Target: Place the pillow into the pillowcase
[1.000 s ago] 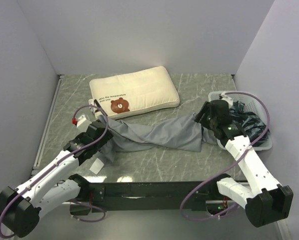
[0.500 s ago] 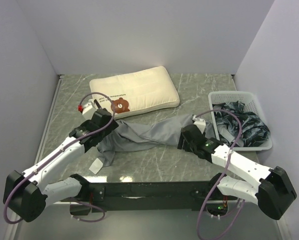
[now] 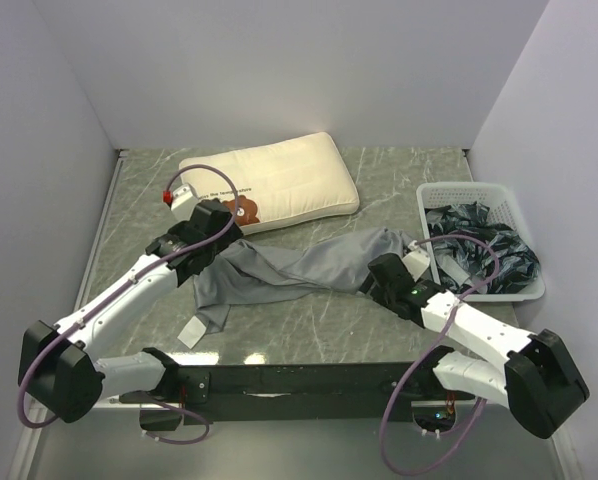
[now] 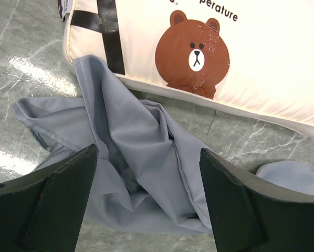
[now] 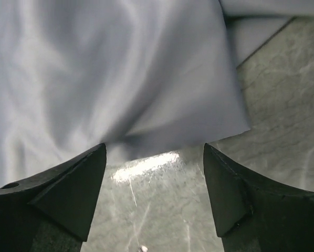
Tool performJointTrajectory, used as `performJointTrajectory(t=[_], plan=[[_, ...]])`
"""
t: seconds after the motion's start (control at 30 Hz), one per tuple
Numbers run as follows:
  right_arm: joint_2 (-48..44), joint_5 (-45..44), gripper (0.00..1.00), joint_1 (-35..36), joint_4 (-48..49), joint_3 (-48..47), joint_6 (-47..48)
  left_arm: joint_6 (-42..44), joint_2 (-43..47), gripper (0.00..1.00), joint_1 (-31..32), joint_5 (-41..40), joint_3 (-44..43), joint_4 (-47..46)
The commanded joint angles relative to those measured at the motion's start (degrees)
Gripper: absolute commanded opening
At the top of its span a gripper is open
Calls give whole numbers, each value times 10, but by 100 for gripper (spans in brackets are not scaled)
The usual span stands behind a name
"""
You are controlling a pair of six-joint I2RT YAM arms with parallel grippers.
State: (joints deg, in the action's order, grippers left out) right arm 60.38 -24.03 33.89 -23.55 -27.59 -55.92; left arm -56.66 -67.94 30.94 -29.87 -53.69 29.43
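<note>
Left jaws and right jaws gape wide over the crumpled pillowcase (image 3: 309, 265); each should pinch one hem layer, opening its mouth toward the pillow (image 3: 279, 185).

1. The pillow (image 3: 269, 186) is cream-white, with a brown bear face, black lettering and black bands at one end.
2. The pillowcase (image 3: 299, 268) is plain grey, bluish in the wrist views.
3. The table (image 3: 399, 180) is grey-green marble with pale veins.
4. The basket (image 3: 469, 189) is white latticework; its contents (image 3: 494, 255) look dark, perhaps blue-black.
</note>
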Motion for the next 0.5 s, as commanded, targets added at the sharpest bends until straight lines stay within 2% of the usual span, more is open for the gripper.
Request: performJointTrajectory(t=[0.0, 0.1, 0.17, 0.2, 0.27, 0.3, 0.37, 0.47], plan=[[20, 8, 79, -12, 56, 20, -70, 5, -1, 84, -2, -3, -13, -17], [51, 1, 70, -11, 53, 12, -81, 2, -1, 85, -3, -6, -5, -17], [63, -2, 59, -13, 51, 7, -81, 0, 1, 85, -4, -7, 4, -19], [69, -5, 43, -14, 44, 4, -80, -2, 2, 85, -7, -5, 8, -22], [65, -8, 24, -21, 28, -12, -66, -4, 4, 85, -11, -3, 18, -23], [49, -11, 9, -22, 9, -20, -60, -6, 4, 86, -17, -3, 21, -23], [22, -21, 0, -24, -12, -46, -35, -13, 5, 86, -25, -2, 30, -19], [-46, -35, 0, -25, -62, -87, -6, -28, 11, 86, -47, 4, 41, -12]])
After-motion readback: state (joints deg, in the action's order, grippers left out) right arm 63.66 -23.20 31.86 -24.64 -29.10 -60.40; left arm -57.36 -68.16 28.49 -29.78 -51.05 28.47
